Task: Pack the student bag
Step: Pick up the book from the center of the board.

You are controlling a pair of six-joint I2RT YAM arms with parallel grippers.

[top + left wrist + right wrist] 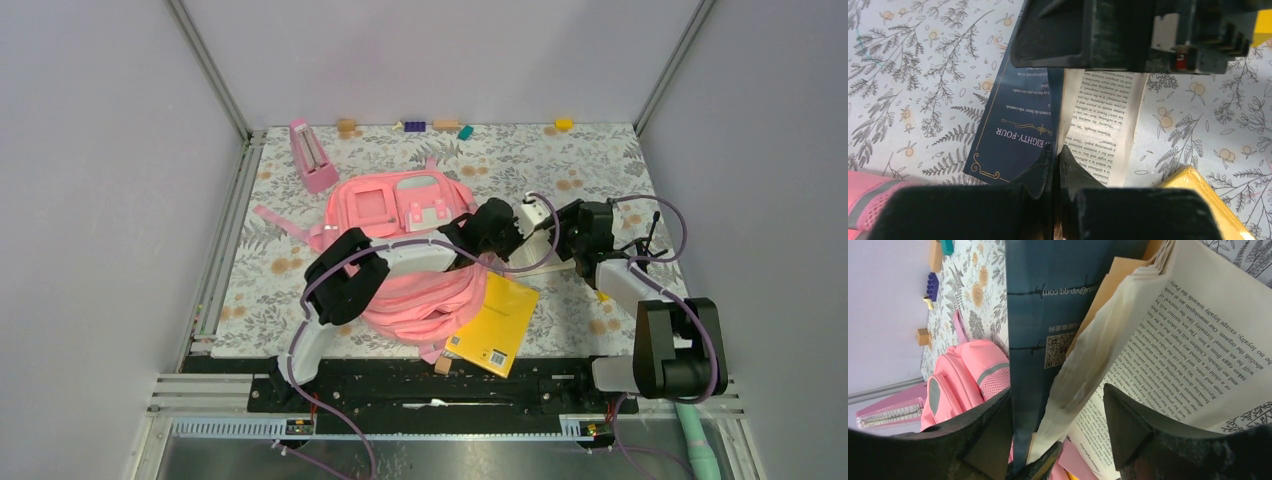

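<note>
Left claw (1055, 154) pressed together, right claw (1057, 390) spread around book pages (1168, 330) (pink student bag (375, 210) lies crumpled).

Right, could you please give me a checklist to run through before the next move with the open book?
1. The left gripper shut at the blue book edge: ok.
2. Its hold on the cover firm: cannot tell.
3. The right gripper open, jaws astride cover and pages: ok.
4. Book closed for packing: not ok, pages fanned open.
5. The student bag mouth open: cannot tell, not visible.
6. The yellow book packed: not ok, lying outside beside the bag.
</note>
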